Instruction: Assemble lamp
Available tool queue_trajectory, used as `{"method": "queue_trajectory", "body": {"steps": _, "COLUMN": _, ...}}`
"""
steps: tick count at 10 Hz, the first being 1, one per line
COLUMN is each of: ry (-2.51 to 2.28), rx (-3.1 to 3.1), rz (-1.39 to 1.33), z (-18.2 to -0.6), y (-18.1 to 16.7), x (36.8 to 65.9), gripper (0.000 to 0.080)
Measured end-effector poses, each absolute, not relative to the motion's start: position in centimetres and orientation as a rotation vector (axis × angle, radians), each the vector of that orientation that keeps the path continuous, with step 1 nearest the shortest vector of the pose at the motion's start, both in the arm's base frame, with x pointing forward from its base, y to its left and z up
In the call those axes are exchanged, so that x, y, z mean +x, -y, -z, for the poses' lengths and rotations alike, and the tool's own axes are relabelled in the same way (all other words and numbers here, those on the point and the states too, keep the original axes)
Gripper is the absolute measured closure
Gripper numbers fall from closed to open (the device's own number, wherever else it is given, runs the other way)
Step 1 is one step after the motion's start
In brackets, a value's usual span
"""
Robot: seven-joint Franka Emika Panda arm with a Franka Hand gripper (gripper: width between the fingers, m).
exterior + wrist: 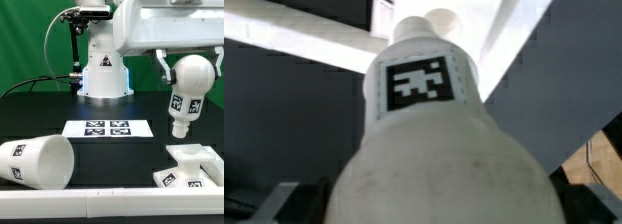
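Note:
My gripper (190,70) is shut on the round head of the white bulb (183,100) and holds it in the air at the exterior view's right. The stem points down, tag facing the camera, above the small flared base (190,166), which sits on the table below it, apart from the stem tip. The large tapered shade (35,161) lies on its side at the exterior view's lower left, its open mouth toward the middle. In the wrist view the bulb (423,140) fills the middle and hides part of the base. My gripper (438,208) shows only as dark fingers at the edges.
The marker board (108,128) lies flat in the middle of the black table. The white robot pedestal (105,72) stands behind it. A white rail (100,197) runs along the table's near edge. Green backdrop behind.

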State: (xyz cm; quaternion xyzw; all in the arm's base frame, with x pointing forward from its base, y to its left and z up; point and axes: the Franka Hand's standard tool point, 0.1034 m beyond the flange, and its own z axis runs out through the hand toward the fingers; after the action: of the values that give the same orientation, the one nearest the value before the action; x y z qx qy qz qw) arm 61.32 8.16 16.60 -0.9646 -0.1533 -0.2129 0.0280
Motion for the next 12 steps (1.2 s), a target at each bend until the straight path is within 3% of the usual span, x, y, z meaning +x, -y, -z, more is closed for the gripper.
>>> {"method": "queue_trajectory", "body": {"steps": 4, "ry": 0.383, "rx": -2.94, "rz": 0.593, "z": -17.3, "y": -7.1, "x": 61.5, "gripper": 0.0223}}
{"method": "queue_trajectory", "body": {"steps": 7, "ry": 0.315, "rx": -2.933, "rz": 0.704, "z": -18.0, "y": -7.1, "x": 62.8, "gripper": 0.0223}}
{"method": "queue_trajectory", "body": {"steps": 12, "ry": 0.295, "rx": -2.938, "rz": 0.7, "z": -17.7, "y": -7.0, "x": 62.7, "gripper": 0.0223}}
